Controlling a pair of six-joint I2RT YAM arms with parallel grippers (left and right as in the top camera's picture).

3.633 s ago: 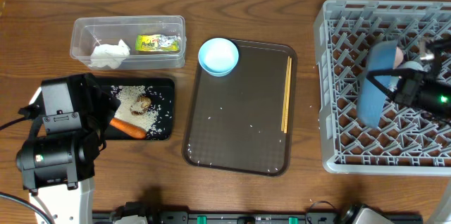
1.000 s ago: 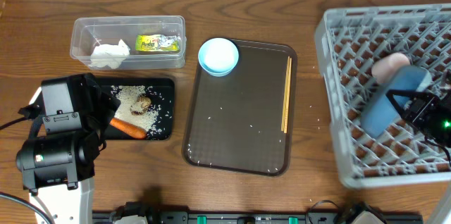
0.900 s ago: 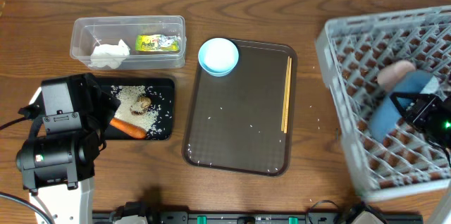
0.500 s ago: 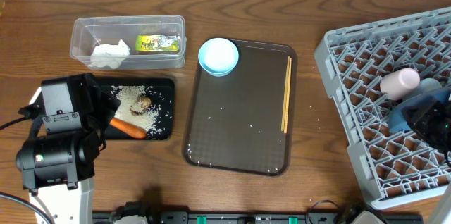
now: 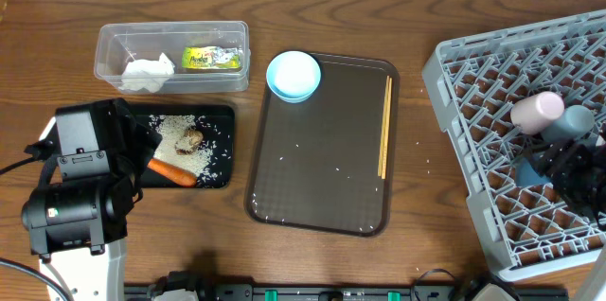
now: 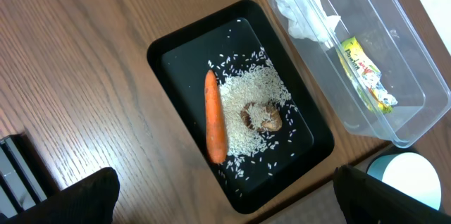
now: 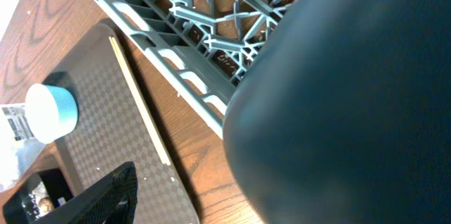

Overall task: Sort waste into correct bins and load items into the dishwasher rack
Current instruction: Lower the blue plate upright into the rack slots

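Observation:
The grey dishwasher rack [image 5: 492, 102] sits skewed at the right, holding a whitish-pink cup [image 5: 537, 112] and the blue plate [image 5: 572, 122] standing on edge. My right gripper [image 5: 571, 170] hovers over the plate. In the right wrist view the plate [image 7: 352, 104] fills the right half of the frame and one finger [image 7: 106, 196] stands well apart from it, so the jaws are open. The clear tub [image 5: 114, 45] holds the tissue [image 5: 147, 73] and wrapper [image 5: 213, 57]. The black tray [image 5: 222, 112] holds rice, a brown lump [image 6: 262, 117] and the carrot [image 6: 215, 117]. My left gripper [image 6: 225, 206] hangs open above it.
A dark-brown serving tray [image 5: 322, 159] lies mid-table, with the pale-blue bowl [image 5: 294, 76] on its far left corner and chopsticks [image 5: 384, 126] along its right edge. A few rice grains lie on it. My left arm's body [image 5: 80, 187] stands at the front left.
The rack has swung round and shifted toward the front. The right jaws have opened off the plate, which now stands lower in the rack beside the pink cup. The left arm has not moved.

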